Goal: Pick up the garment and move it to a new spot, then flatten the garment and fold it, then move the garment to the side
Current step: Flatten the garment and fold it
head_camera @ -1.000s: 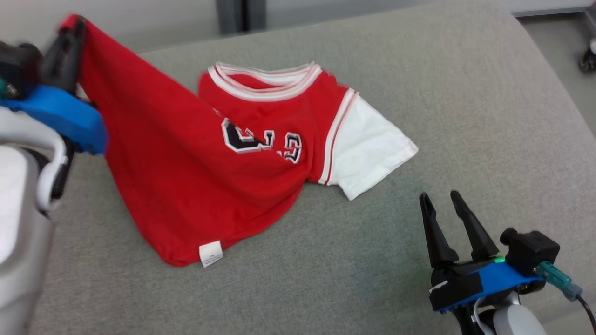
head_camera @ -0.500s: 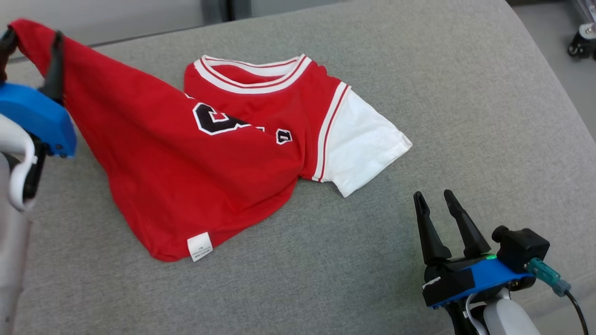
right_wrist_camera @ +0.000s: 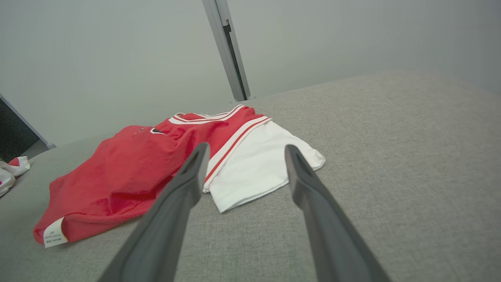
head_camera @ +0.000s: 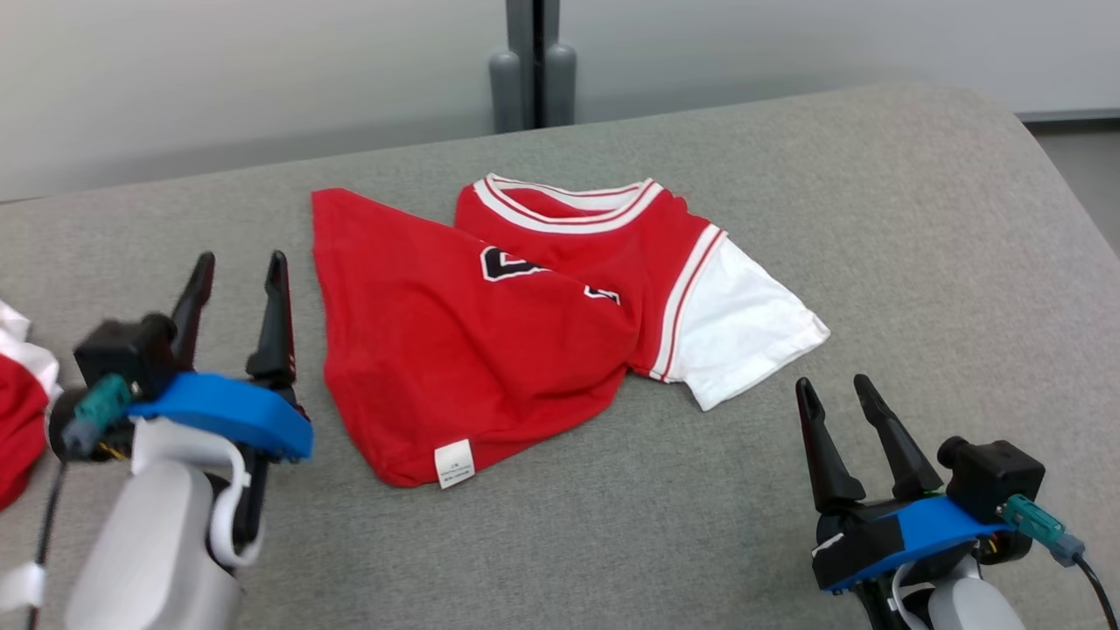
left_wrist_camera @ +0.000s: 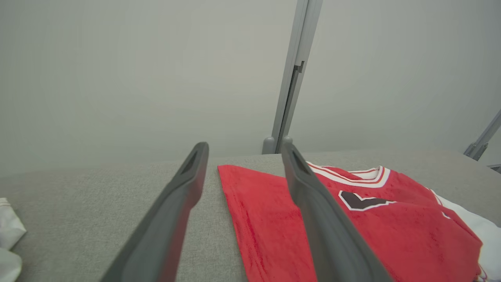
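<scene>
Garment (head_camera: 455,350) just right of left gripper (head_camera: 242,257), apart

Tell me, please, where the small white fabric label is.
Head view: the label sits at the nearest corner of the red-and-white jersey, right of the left gripper.

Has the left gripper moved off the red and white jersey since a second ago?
Yes. Against the striped collar, the left gripper has dropped down the view, open, clear of the red jersey.
</scene>
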`<state>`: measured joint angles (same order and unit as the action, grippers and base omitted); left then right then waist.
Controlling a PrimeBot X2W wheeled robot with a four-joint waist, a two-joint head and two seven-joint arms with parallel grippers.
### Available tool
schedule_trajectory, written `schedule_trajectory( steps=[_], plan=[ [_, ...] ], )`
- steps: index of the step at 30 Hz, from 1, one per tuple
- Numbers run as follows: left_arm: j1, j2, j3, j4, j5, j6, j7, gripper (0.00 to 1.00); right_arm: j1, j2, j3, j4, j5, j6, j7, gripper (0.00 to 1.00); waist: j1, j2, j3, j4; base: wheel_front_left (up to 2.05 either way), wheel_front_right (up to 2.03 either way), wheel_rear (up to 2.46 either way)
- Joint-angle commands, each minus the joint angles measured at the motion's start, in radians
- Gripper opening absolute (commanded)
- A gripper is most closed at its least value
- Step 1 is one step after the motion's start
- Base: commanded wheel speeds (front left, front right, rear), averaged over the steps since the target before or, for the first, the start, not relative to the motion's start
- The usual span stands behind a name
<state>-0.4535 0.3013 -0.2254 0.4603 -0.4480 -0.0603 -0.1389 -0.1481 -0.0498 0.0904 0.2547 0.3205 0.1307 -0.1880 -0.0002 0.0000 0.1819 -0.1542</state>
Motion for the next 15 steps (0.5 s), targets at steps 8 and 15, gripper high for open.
schedule_trajectory(
  steps=[8, 15],
  plan=[
    [0.196, -0.091, 0.021, -0.12, 0.005, 0.074, -0.118, 1.0, 0.053, -0.001, -0.05, -0.043, -0.026, 0.0, 0.04, 1.0, 0.0002, 0.0, -0.069, 0.06, 0.0, 0.0, 0.0],
    [0.353, -0.107, 0.03, -0.216, 0.03, 0.103, -0.126, 1.0, 0.092, -0.001, -0.074, -0.07, -0.044, 0.0, 0.067, 1.0, 0.0002, 0.0, -0.118, 0.074, 0.0, 0.0, 0.0]
  ],
)
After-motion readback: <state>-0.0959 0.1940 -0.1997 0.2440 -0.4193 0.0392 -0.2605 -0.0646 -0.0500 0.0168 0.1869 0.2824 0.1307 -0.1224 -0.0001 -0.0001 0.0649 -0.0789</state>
